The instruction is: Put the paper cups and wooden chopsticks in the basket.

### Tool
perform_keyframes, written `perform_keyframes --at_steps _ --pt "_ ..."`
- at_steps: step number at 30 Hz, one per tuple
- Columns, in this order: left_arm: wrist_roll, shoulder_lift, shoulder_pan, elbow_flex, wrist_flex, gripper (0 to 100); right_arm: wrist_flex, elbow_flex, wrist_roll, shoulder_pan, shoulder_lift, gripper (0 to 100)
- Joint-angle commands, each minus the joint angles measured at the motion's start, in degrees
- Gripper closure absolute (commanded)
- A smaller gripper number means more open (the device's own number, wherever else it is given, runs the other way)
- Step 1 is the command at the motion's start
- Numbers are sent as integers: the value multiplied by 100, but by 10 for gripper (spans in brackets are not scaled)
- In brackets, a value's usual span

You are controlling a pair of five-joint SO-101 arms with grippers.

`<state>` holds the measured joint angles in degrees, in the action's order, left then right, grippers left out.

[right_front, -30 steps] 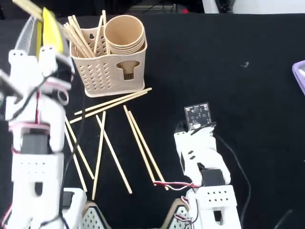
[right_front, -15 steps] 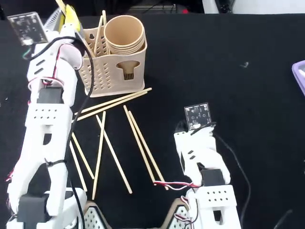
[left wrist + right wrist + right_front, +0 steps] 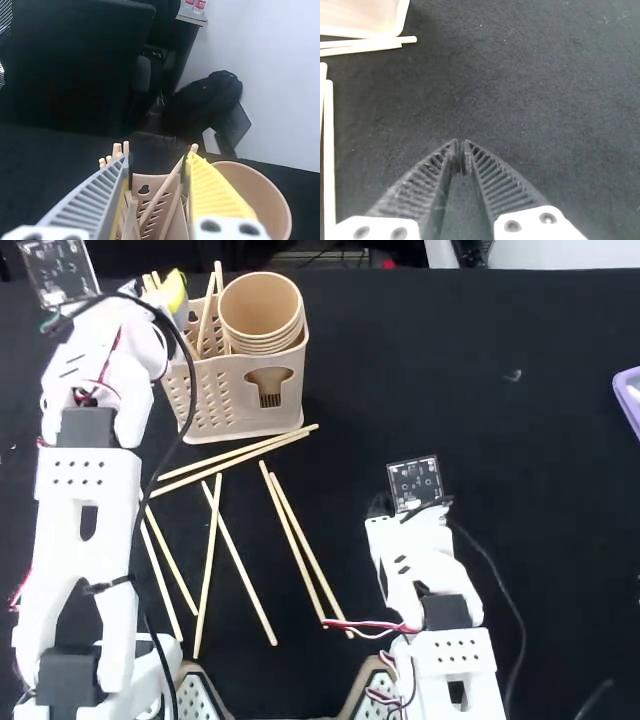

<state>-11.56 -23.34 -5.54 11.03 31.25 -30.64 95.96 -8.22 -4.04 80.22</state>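
— What's changed?

— A second ago the left tool (image 3: 158, 157) stood raised at the far left. It has since swung out over the basket (image 3: 235, 400). Its jaws stand apart above the stick side, with sticks (image 3: 167, 187) upright below them.

— So that load is in?

— I'd judge so, as nothing is clamped. The cups (image 3: 262, 305) sit stacked in the other compartment, so that part looks done. Several loose sticks (image 3: 236, 452) lie on the counter (image 3: 480, 440) in front of the basket.

— And the right tool?

— The right tool (image 3: 459, 147) hasn't stirred. Its jaws are together, low over the counter, with stick ends just beside it.

— Room to move?

— The basket stands near the counter's far edge, and stick tips rise beside the left tool. It should probably lift straight up before drawing back. The left arm (image 3: 80, 490) lies over the leftmost loose sticks. Open counter runs right of the basket to a purple thing (image 3: 630, 400) at the edge.
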Motion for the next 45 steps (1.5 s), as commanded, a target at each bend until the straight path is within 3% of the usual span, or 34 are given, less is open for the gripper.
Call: perform_keyframes --at_steps 1,6,10,13,17,20,24,32,37,45 --pt "-26 -88 -13 -778 492 812 141 -31 18 35 110 977" --pt "79 -642 -435 -1332 2690 809 141 -31 18 35 110 977" --pt "958 -914 -787 -1262 4158 809 141 -31 18 35 110 977" --pt "1530 -914 -1121 -831 4686 809 141 -31 18 -114 110 977" --pt "2400 -914 -1279 356 4774 808 141 -22 18 -202 110 977" --pt "3534 -914 -1262 1341 4457 808 141 -22 18 -202 110 977" --pt "4545 -914 -1253 2615 3138 808 141 -22 18 -202 110 977" --pt "4730 -853 -1253 4426 105 805 132 -22 18 -202 110 977" --pt "4958 -132 -1130 4259 -53 725 132 -13 18 -202 110 977" --pt "4985 958 -1103 3530 -53 730 132 -13 18 -193 110 977"
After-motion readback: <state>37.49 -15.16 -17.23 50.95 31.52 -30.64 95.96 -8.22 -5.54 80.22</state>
